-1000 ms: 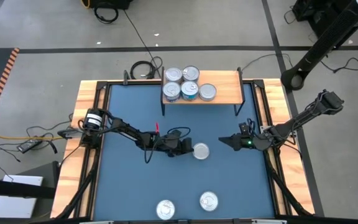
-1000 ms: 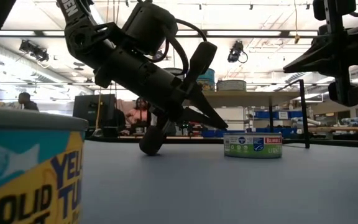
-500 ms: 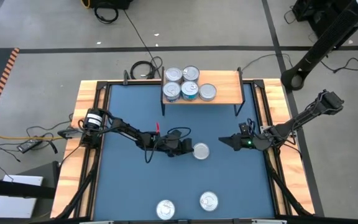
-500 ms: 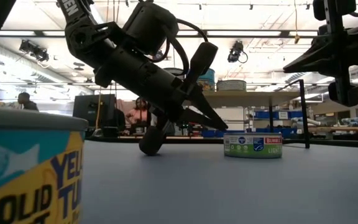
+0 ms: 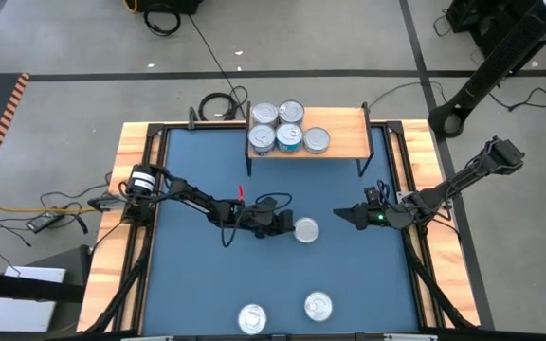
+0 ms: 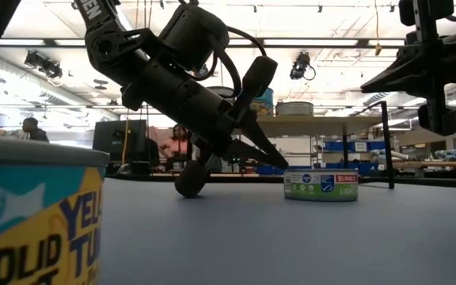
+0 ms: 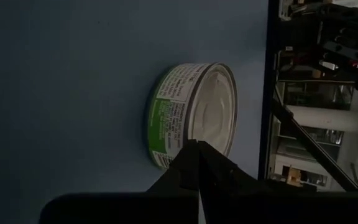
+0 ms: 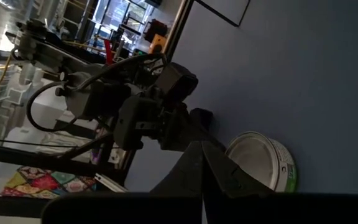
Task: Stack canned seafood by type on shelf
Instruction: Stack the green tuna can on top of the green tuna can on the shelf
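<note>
While looking straight down on the blue table top [image 5: 197, 275], counted five small flat round tins with shiny silver lids [image 5: 289, 139] already sitting on the light-wood shelf board on thin black legs [image 5: 344, 133] at the far edge, bunched toward its left end. Spotted two more silver-lidded tins [image 5: 318, 306] near the front edge, well apart from everything else. Also caught a yellow-and-blue labelled tin [image 6: 30, 214] right up against the low camera, possibly one of those two.

Found the main one, a flat round tin with a green-and-white side label [image 5: 306, 230], lying lid-up roughly mid-table, between the two arms. Saw the left gripper [image 5: 289, 225] tilted down with both fingers pinched completely together, holding nothing, tips just beside the tin's rim. Couldn't tell touching or not from any angle. Saw the right gripper [image 5: 341, 214] hovering on the other side of that tin, near but apart, likewise closed tight and empty.

Handling guess: rigid metal, no give at all, fairly dense for its size, probably slick on lid and label alike. Wouldn't worry about crushing it, would worry about squirting it sideways. Would spread the fingers wider than the tin first, then come down and clamp across the side wall at opposite points, low enough to sit under the rim lip. Wouldn't try pinching the lid edge. Reckoned on checking label colour before picking a stack, too.
</note>
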Robot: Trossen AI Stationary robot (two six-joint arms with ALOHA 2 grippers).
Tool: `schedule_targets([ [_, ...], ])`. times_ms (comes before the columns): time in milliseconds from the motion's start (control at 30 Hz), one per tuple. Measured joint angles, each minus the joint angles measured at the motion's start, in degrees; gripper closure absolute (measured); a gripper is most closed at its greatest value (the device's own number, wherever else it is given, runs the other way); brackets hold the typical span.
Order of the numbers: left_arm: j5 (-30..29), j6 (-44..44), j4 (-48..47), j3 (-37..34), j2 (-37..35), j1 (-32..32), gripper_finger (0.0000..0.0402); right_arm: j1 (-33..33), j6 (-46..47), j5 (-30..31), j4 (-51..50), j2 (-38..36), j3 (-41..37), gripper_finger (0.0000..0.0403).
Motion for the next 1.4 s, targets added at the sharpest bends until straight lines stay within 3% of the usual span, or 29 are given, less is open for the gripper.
schedule_targets([
  [367, -0.3, 0.1, -2.9, -0.2, 0.0, 0.1, 0.0402, 0.0, 0.0, -1.9, 0.0, 0.0, 0.0, 0.0401],
  [800, -0.3, 0.7, -3.3, 0.1, 0.1, 0.1, 0.0402, -2.3, -4.8, -12.5, -6.1, 5.9, 0.1, 0.0389],
  [933, -0.3, 0.7, -3.3, 0.2, 0.1, 0.1, 0.0402, -2.4, -6.6, -14.4, -3.6, 9.0, 0.1, 0.0329],
  [1267, -0.3, 1.0, -3.3, 0.2, 0.1, 0.0, 0.0402, -4.0, 4.9, -13.0, 7.6, 18.6, 0.1, 0.0093],
  [1400, -0.5, 1.0, -3.3, 0.2, 0.1, 0.0, 0.0402, -5.5, 7.2, -13.1, 14.1, 23.5, 0.1, 0.0053],
])
